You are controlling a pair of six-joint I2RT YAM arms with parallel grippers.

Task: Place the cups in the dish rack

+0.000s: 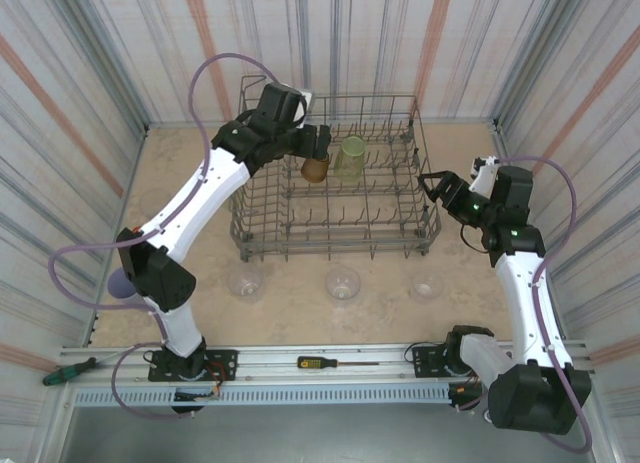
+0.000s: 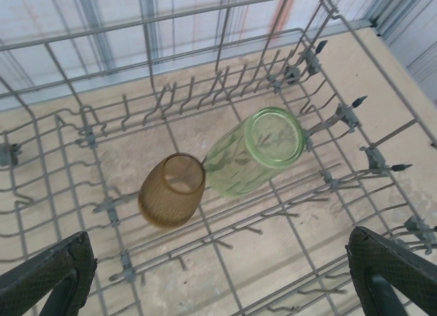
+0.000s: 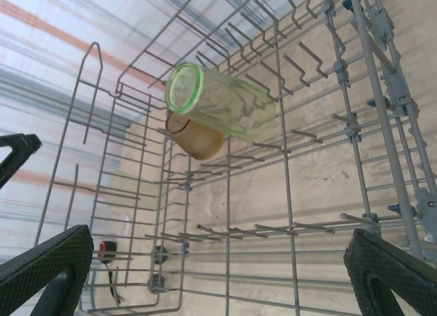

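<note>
Top external view: the grey wire dish rack (image 1: 300, 245) holds an amber cup (image 1: 315, 170) and a pale green cup (image 1: 351, 155). Three clear cups (image 1: 343, 281) stand on the table (image 1: 300, 318) just beyond its front wall.

Left wrist view: the left gripper (image 2: 218, 282) hangs spread and empty above both loaded cups.

Right wrist view: the right gripper (image 3: 218, 275), likewise spread and empty, faces in from the rack's right side.

The likely next move is to lift clear of the tall wire sides and reach for a clear cup.

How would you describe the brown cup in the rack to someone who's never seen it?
Start at the big grey wire dish rack. Toward its far side two cups rest side by side on the tines. The amber-brown cup is the shorter, darker one, left of the taller pale green cup.
</note>
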